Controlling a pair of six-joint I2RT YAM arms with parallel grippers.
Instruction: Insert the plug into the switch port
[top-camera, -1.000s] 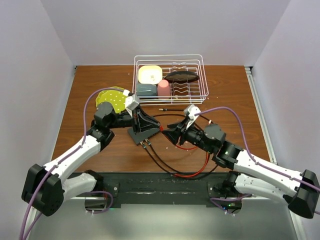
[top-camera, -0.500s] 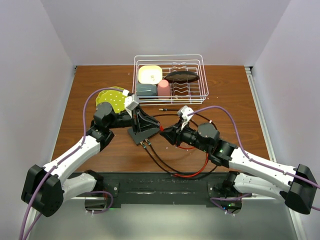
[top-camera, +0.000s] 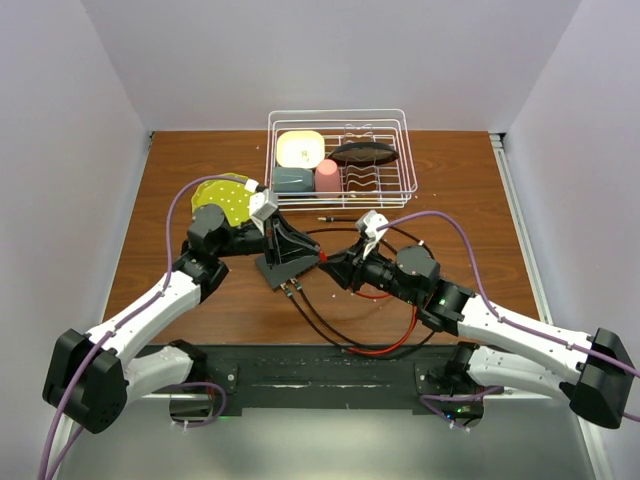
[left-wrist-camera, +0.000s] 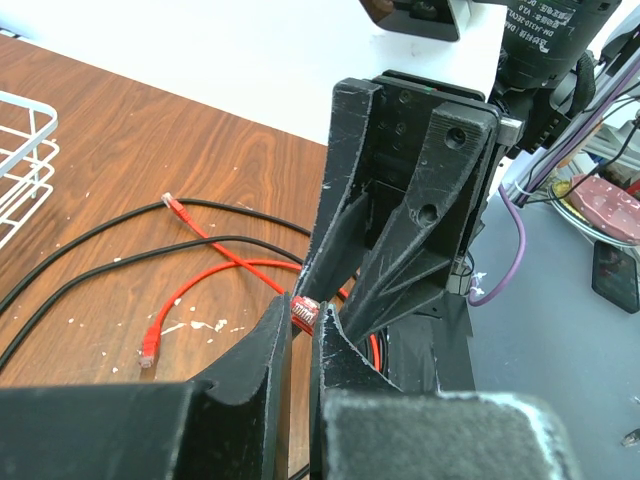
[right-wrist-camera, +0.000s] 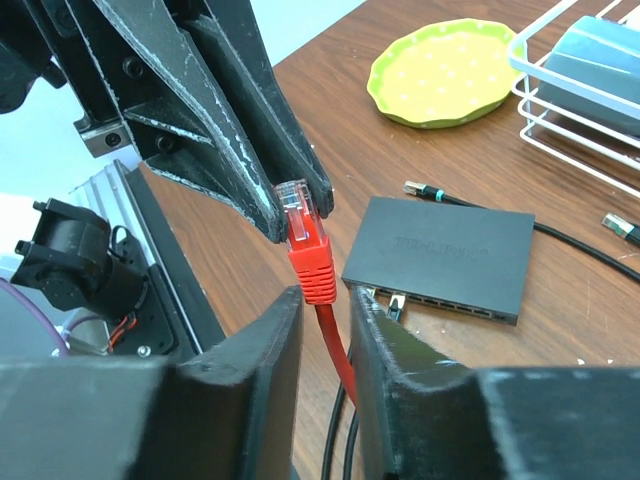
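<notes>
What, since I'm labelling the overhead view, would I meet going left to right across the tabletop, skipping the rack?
Green plate → switch → right claw.

Overhead rear view; two close, opposed wrist views, red plug (right-wrist-camera: 306, 250) in both.

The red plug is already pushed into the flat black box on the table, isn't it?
No: the red plug is not in the flat black box yet. It hangs above the table, pinched in the left hand, as the right wrist view shows.
</notes>
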